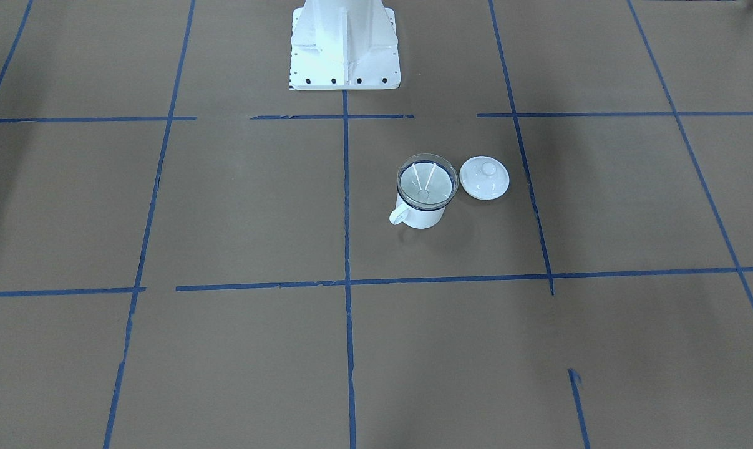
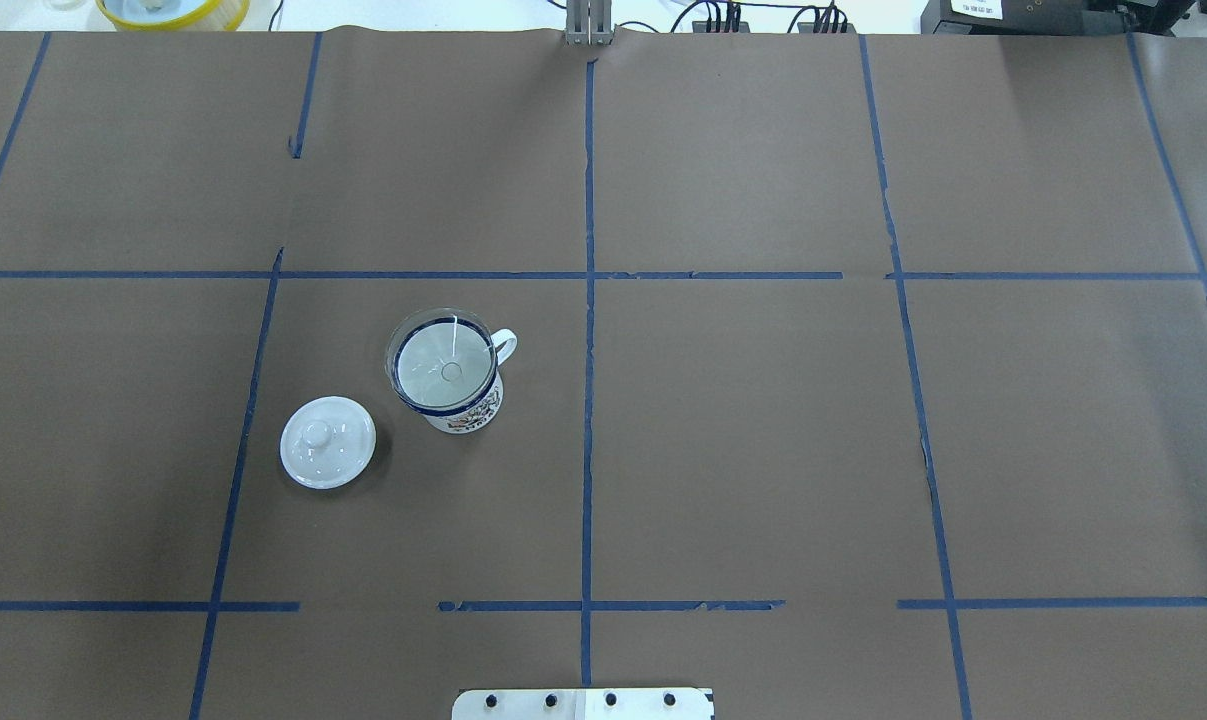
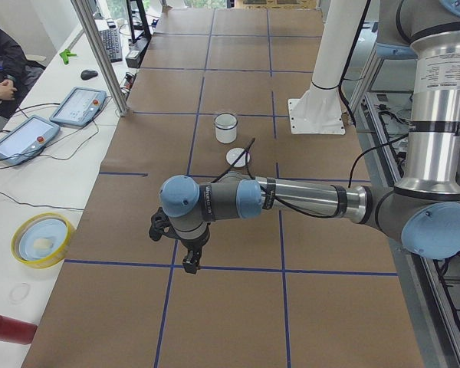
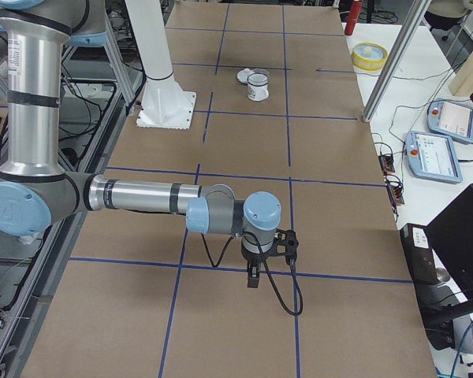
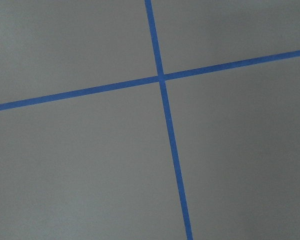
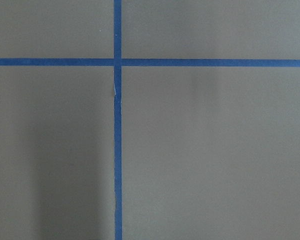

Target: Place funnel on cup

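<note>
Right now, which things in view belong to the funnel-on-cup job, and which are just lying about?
Job in hand:
funnel, seated in the cup's mouth
cup

Lying about:
white knobbed lid, beside the cup
yellow-rimmed bowl, on the side bench
red cylinder, on the side bench

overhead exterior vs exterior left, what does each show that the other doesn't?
Only overhead exterior: the funnel plainly seated in the cup, and the print on the cup's side. Only exterior left: the left arm, its tool pointing down well away from the cup, and two pendants on the side bench. Both: the cup with the white lid beside it.
</note>
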